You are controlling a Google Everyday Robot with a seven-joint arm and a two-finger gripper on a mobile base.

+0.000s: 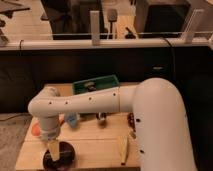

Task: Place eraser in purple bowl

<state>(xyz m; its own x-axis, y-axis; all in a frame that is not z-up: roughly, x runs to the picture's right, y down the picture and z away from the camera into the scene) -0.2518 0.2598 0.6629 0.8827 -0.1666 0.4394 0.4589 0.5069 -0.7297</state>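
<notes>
The purple bowl [61,158] sits at the front left of the wooden table [100,142], dark inside. My white arm [95,104] reaches across from the right and bends down at the left. The gripper [52,149] points straight down, its pale tip over the bowl's left half, well above the bowl. The eraser does not show; it may be hidden at the gripper's tip.
A green tray [95,84] with dark items stands at the table's back. A cup with orange contents [36,129] peeks out left of the arm. A blue object [71,120] lies under the arm. A yellow stick [124,150] and dark bits [131,120] lie right.
</notes>
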